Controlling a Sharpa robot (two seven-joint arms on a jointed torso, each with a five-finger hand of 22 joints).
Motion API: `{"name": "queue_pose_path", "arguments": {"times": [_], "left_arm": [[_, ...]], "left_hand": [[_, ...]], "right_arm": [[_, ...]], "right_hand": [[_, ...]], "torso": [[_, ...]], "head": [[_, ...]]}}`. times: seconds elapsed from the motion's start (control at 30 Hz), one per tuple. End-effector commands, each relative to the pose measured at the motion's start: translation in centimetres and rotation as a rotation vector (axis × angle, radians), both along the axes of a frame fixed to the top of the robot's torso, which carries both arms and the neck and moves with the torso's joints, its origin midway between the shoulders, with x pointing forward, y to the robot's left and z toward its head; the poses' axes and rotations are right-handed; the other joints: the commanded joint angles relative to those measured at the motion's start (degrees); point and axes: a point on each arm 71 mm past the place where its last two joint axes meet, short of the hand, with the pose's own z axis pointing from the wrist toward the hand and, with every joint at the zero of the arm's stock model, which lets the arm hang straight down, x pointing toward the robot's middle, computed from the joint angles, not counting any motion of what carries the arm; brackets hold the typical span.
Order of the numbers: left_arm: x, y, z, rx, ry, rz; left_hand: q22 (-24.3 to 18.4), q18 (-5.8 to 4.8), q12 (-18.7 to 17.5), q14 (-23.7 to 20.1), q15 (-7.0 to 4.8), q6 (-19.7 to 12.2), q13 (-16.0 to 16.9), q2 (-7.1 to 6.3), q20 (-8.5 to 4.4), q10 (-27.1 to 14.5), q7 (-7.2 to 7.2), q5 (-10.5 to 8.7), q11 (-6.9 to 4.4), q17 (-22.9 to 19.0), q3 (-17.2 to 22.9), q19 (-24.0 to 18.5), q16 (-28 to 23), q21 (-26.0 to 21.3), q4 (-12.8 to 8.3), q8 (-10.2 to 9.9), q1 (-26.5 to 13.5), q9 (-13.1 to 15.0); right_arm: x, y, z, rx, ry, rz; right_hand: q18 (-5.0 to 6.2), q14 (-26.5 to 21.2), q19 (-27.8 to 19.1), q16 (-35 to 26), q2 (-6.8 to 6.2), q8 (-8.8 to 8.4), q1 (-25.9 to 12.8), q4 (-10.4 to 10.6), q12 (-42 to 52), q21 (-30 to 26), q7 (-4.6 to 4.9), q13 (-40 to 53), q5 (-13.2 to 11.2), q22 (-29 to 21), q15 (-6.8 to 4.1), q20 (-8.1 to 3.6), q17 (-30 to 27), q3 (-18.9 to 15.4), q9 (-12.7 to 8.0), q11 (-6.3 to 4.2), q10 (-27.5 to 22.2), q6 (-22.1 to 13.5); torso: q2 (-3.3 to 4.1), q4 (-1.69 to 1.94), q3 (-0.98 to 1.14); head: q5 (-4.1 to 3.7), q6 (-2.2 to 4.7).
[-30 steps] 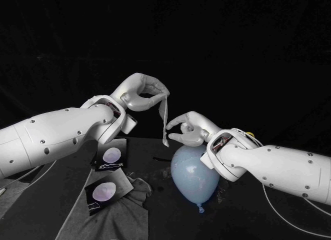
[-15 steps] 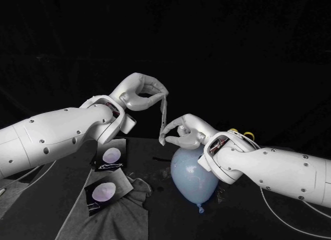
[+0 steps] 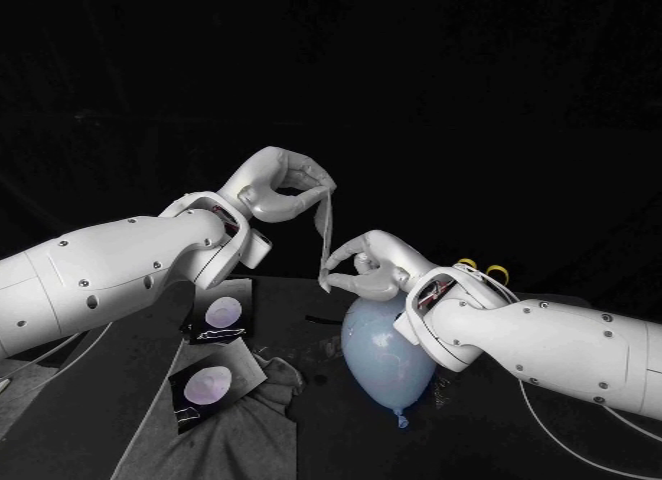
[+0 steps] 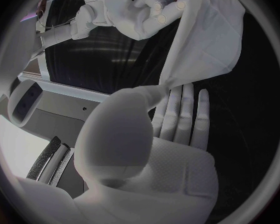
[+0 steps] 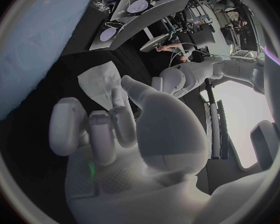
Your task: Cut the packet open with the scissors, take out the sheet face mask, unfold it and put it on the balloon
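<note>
The top of the balloon is hidden behind the right hand, which pinches the lower end of the mask just above it. The left hand pinches the upper end, higher still. The right hand has edged leftward since a second ago.

A grey cloth lies spread over the near left part of the black worktop. It is flat toward the near edge and bunched into loose folds on the side toward the worktop's middle.

no readable text, labels or numbers
</note>
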Motion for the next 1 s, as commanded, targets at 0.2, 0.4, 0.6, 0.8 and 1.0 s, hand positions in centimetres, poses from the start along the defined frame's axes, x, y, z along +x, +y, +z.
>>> {"name": "queue_pose_path", "arguments": {"times": [0.2,0.4,0.6,0.8,1.0], "left_arm": [[-0.04,-0.09,0.26,-0.016,-0.005,-0.008],[-0.04,-0.07,0.26,-0.018,-0.004,-0.007],[-0.07,-0.15,0.27,-0.019,-0.003,-0.009],[-0.10,-0.20,0.28,-0.022,-0.002,-0.010],[-0.08,-0.21,0.29,-0.024,0.000,-0.009]], "left_hand": [[0.1,-0.35,-0.3,-0.3,-0.06,0.3,0.0,0.43,0.06,0.1,-0.10,0.17,0.42,0.0,0.3,-0.5,0.3,0.4,0.1,0.4,-0.1,1.6],[0.1,-0.35,-0.3,-0.3,-0.06,0.3,0.0,0.43,0.06,0.1,-0.10,0.17,0.42,0.0,0.3,-0.5,0.3,0.4,0.1,0.4,-0.1,1.6],[0.1,-0.35,-0.3,-0.3,-0.06,0.3,0.0,0.43,0.06,0.1,-0.10,0.17,0.42,0.0,0.3,-0.5,0.3,0.4,0.1,0.4,-0.1,1.6],[0.1,-0.35,-0.3,-0.3,-0.06,0.3,0.0,0.43,0.06,0.1,-0.10,0.17,0.42,0.0,0.3,-0.5,0.3,0.4,0.1,0.4,-0.1,1.6],[0.1,-0.35,-0.3,-0.3,-0.06,0.3,0.0,0.43,0.06,0.1,-0.10,0.17,0.42,0.0,0.3,-0.5,0.3,0.4,0.1,0.4,-0.1,1.6]], "right_arm": [[0.44,-0.65,-0.20,0.036,0.050,-0.094],[0.71,-1.04,-0.39,0.057,0.088,-0.139],[0.85,-1.21,-0.40,0.067,0.091,-0.162],[0.95,-1.14,-0.40,0.061,0.084,-0.168],[0.89,-0.85,-0.39,0.054,0.080,-0.160]], "right_hand": [[-1.02,6.5,1.0,0.6,0.38,0.64,-2.7,3.3,1.6,1.4,-0.75,8.2,-0.2,10.8,-0.83,-0.26,15.1,-2.0,0.0,-0.56,1.4,1.1],[-1.02,6.5,1.1,0.6,0.23,0.72,-2.8,3.7,1.8,1.4,-0.82,8.4,-0.2,10.8,-0.94,-0.37,15.1,-2.5,-0.1,-0.65,1.6,1.1],[-0.99,6.5,1.0,0.6,0.07,0.61,-2.6,3.9,1.7,1.3,-0.81,8.3,-0.2,10.7,-0.98,-0.44,15.0,-2.8,-0.2,-0.66,1.5,0.7],[-0.99,6.5,1.0,0.6,0.20,0.60,-1.4,3.7,1.7,1.2,-0.78,8.3,-0.2,10.7,-1.00,-0.51,15.1,-2.7,-0.2,-0.65,1.5,0.4],[-1.03,6.5,1.1,0.6,0.32,0.80,-0.8,3.7,1.9,1.4,-0.84,8.5,-0.2,10.8,-1.01,-0.53,15.1,-2.7,-0.2,-0.69,1.6,0.7]], "torso": [[0.01,0.02,0.01],[0.00,-0.02,-0.01],[0.05,-0.02,0.00],[0.04,0.03,-0.01],[0.00,0.01,-0.02]], "head": [[0.00,-0.02],[0.02,0.00],[-0.01,0.00],[-0.02,-0.08],[-0.05,-0.11]]}}
